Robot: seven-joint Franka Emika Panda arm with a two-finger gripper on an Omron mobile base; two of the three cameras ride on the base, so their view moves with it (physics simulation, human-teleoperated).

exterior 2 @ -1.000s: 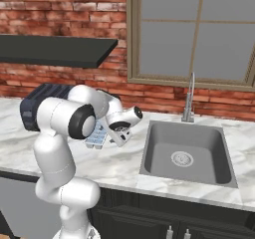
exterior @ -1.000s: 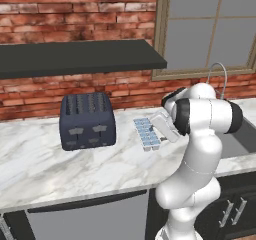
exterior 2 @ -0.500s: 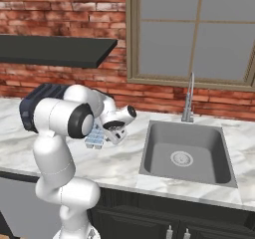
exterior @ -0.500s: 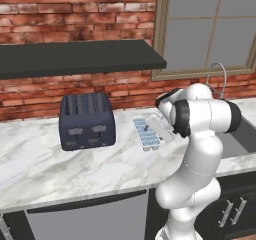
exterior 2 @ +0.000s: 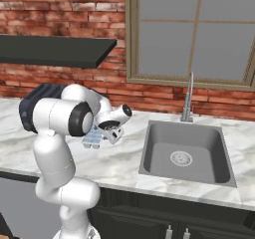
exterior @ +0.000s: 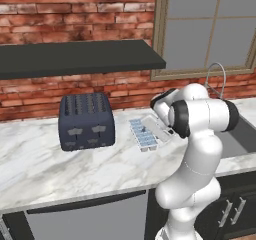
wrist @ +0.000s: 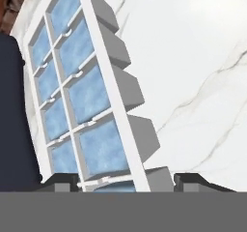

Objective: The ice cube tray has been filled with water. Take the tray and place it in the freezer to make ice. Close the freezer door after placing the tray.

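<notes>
Our hand point(wrist: 116, 180), its fingers set one over and one beside the ice cube tray point(wrist: 82, 95) on the worktop point(exterior: 45, 169) beside the toaster point(exterior: 86, 121), whether gripping we cannot tell, works the pickup; next, we judge, a level lift.

The tray point(wrist: 91, 105) runs up from the bottom edge, leaning left toward the top; its white grid holds pale blue water point(wrist: 87, 94) in two rows of square cells; grey cell undersides step along its right flank; the hand point(wrist: 126, 180) has its two dark tips low, one over the tray's left row, one outside its right flank; white marbled surface point(wrist: 193, 66) spreads right; a dark blue body point(wrist: 14, 124) sits hard left.
</notes>
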